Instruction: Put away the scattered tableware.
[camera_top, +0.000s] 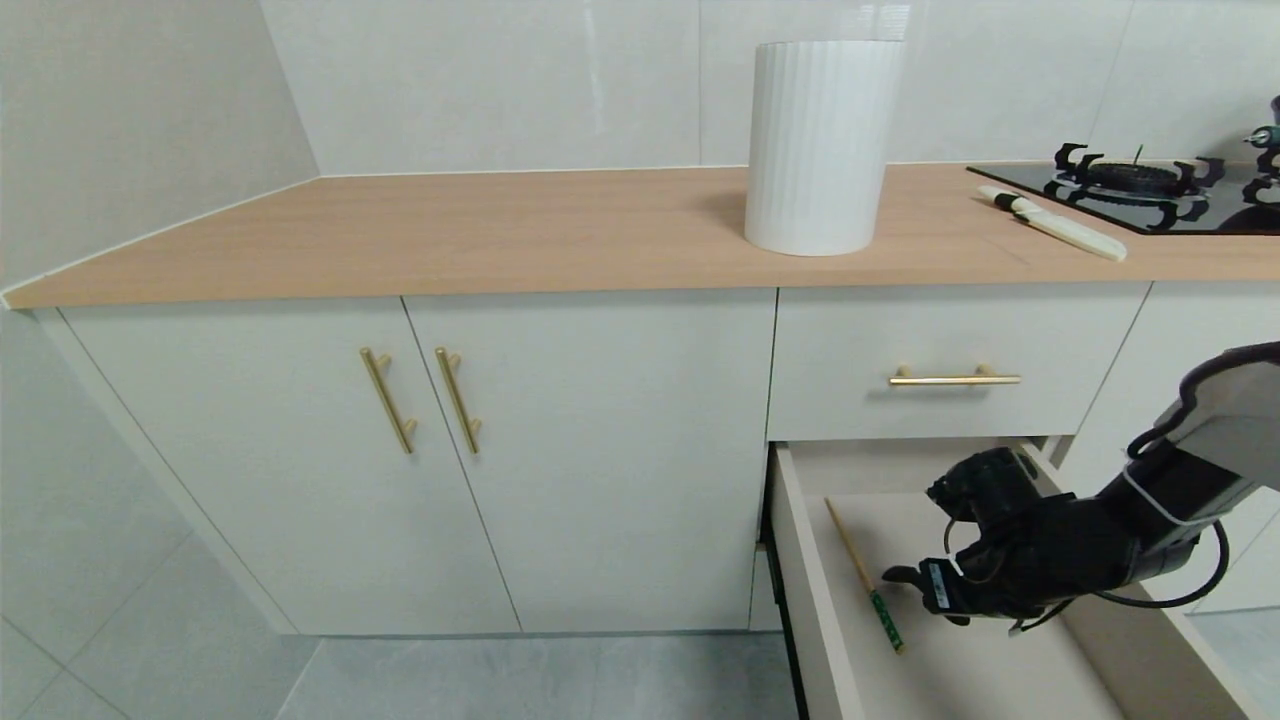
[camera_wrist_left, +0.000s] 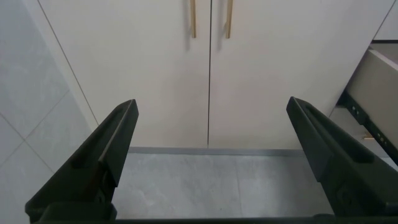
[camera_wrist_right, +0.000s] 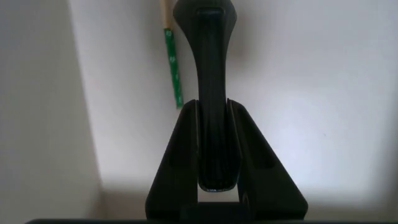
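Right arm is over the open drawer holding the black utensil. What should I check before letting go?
1. Drawer open: ok, the drawer is pulled out.
2. Grip: ok, the right gripper is shut on the black utensil.
3. Position: ok, the utensil hangs inside the drawer's walls.
4. Landing spot: ok, the chopstick lies to one side, with bare drawer floor under the utensil.
5. Height above the drawer floor: cannot tell.
6. Left gripper out of the way: ok, it is open and faces the cabinet doors.
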